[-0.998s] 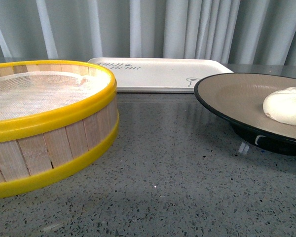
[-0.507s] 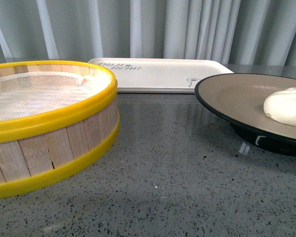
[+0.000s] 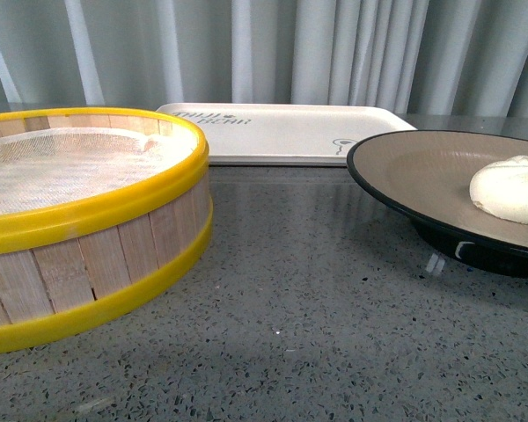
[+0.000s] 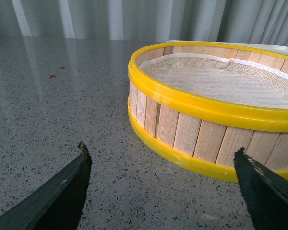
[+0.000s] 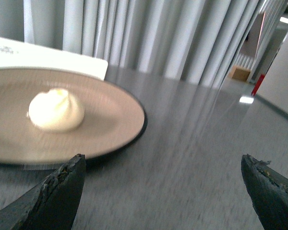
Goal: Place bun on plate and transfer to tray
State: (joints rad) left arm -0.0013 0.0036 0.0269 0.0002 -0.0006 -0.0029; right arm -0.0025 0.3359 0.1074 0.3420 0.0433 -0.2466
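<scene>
Resting on plate (image 5: pixel 113 115): bun (image 5: pixel 56 110), seen ahead of right gripper (image 5: pixel 162 160).
Both it and left gripper (image 4: pixel 161 149) are spread wide.

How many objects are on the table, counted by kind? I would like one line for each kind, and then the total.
bun: 1
plate: 1
tray: 1
steamer basket: 1
Total: 4

Grey speckled table (image 3: pixel 317 334) w/ steamer basket (image 3: pixel 88 255) left, tray (image 3: pixel 282 132) behind, plate (image 3: pixel 414 171) right.
</scene>
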